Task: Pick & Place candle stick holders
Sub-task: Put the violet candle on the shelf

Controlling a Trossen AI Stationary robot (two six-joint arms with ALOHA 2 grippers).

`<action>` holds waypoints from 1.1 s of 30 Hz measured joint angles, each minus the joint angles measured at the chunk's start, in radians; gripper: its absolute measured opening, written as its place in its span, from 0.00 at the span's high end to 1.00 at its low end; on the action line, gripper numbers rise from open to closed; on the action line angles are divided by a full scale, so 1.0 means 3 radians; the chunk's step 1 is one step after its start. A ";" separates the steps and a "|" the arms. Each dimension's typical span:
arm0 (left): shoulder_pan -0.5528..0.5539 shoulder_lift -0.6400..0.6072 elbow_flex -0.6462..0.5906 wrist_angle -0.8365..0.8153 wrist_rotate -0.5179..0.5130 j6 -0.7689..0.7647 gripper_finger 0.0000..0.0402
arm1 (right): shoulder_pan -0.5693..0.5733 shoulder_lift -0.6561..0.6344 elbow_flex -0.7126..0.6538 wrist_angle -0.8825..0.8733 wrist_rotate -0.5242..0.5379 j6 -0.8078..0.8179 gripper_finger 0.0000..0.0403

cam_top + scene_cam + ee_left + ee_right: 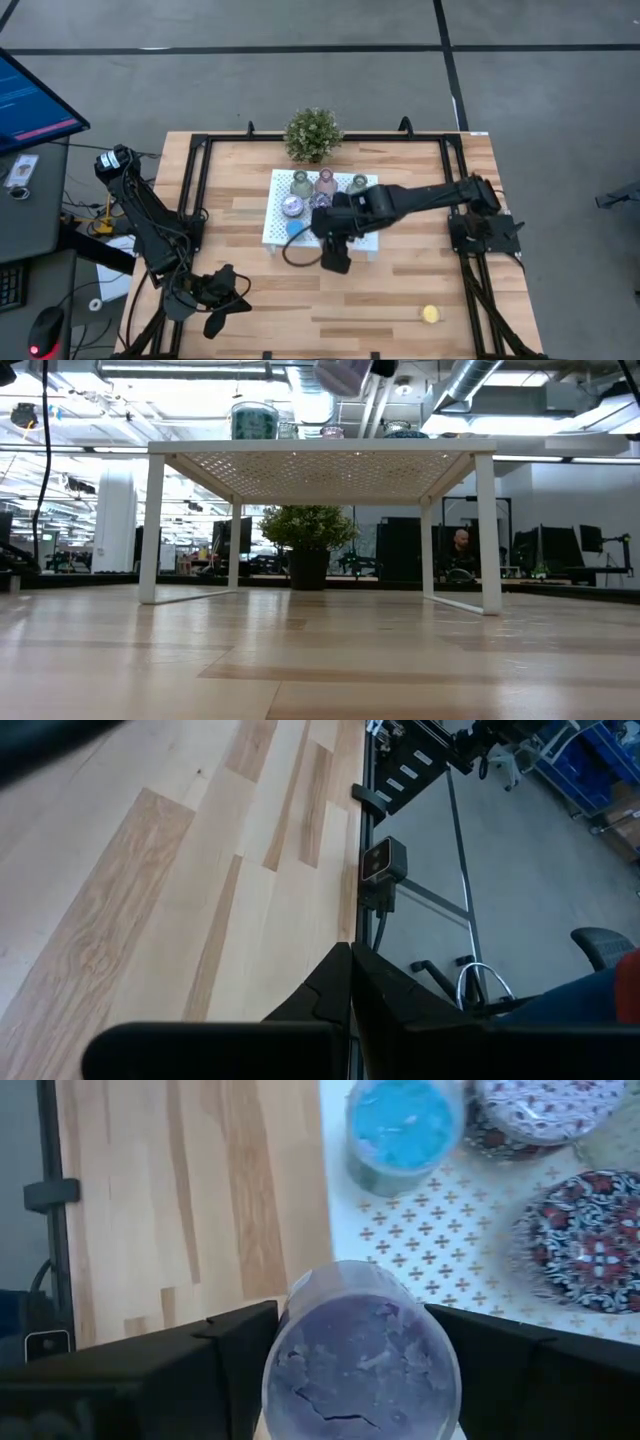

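My right gripper (pixel 336 252) is shut on a lilac puck (pixel 360 1355) over the near edge of the white perforated tray (pixel 275 228). In the low view the puck (pixel 345 374) hangs above the tray top. On the tray stand three vase shapes, green (pixel 300 183), pink-brown (pixel 325 182) and green (pixel 359 183). A blue puck (pixel 405 1125) and speckled pucks (pixel 600 1240) also rest there on their bases. A yellow puck (pixel 430 314) rests on the table at the near right. My left gripper (pixel 225 302) is shut and empty at the near left. My right gripper pinches the lilac puck by its round side wall (pixel 285 1345) between the two fingers (pixel 235 1355), one on each opposite side. The fingers come from above, pointing down. The puck is upright, its top toward the wrist camera, lifted clear of the tray.
A bushy potted plant (pixel 312 134) stands at the far edge behind the tray. A black cable loops from my right gripper by the tray's near edge. The tray stands on legs (pixel 150 530) above the table. Black frame rails (pixel 190 190) run along the table's sides.
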State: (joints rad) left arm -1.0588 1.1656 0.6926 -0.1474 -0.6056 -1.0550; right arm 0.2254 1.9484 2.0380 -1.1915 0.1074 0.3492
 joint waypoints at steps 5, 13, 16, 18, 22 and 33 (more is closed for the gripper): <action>0.0000 0.0000 0.0000 0.0000 0.0000 0.0001 0.98 | -0.0048 0.0004 0.0000 -0.0006 -0.0023 -0.0002 0.45; 0.0000 0.0000 0.0000 0.0000 -0.0001 0.0009 0.98 | -0.0115 0.0010 0.0000 0.0024 0.0168 0.0137 0.45; 0.0000 0.0000 0.0000 0.0000 0.0000 0.0009 0.98 | -0.0152 0.0010 0.0000 0.0084 0.0222 0.0152 0.45; 0.0000 0.0000 0.0000 -0.0001 0.0000 0.0009 0.98 | -0.0151 0.0010 0.0000 0.0084 0.0260 0.0173 0.44; 0.0000 0.0000 0.0000 0.0000 0.0000 0.0006 0.98 | -0.0151 0.0012 -0.0061 0.0156 0.0264 0.0200 0.44; 0.0000 0.0000 0.0000 0.0000 -0.0001 0.0008 0.98 | -0.0149 0.0015 -0.0329 0.0397 0.0273 0.0263 0.43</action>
State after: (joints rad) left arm -1.0588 1.1656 0.6926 -0.1474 -0.6059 -1.0527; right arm 0.1806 1.9529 1.9393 -1.0723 0.1892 0.4282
